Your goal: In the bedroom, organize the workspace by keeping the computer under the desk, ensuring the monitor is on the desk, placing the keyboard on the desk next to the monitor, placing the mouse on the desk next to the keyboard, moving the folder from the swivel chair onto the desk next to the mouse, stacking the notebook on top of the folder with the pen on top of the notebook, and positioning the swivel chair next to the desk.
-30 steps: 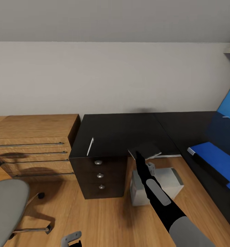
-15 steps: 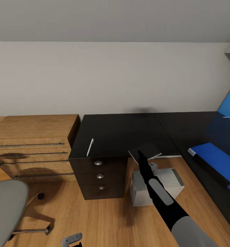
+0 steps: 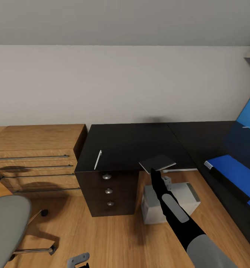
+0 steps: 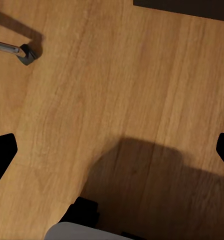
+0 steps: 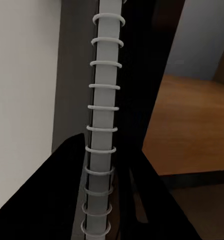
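Under a sloped grey ceiling, the head view shows the black-topped L-shaped table (image 3: 132, 143) with the right tool (image 3: 153, 171) pinching the thin grey spiral notebook (image 3: 157, 162) at its front edge. The flat bright blue folder (image 3: 234, 175) lies well apart to the right, the slim white pen (image 3: 98, 159) to the left.

Left wrist: the left tool (image 4: 112, 150) hangs open over wood floor (image 4: 117, 75).

Right wrist: fingers (image 5: 66, 200) clamp the wire-bound spine. Such an edge grip could slip, or the notebook swing and catch the table.
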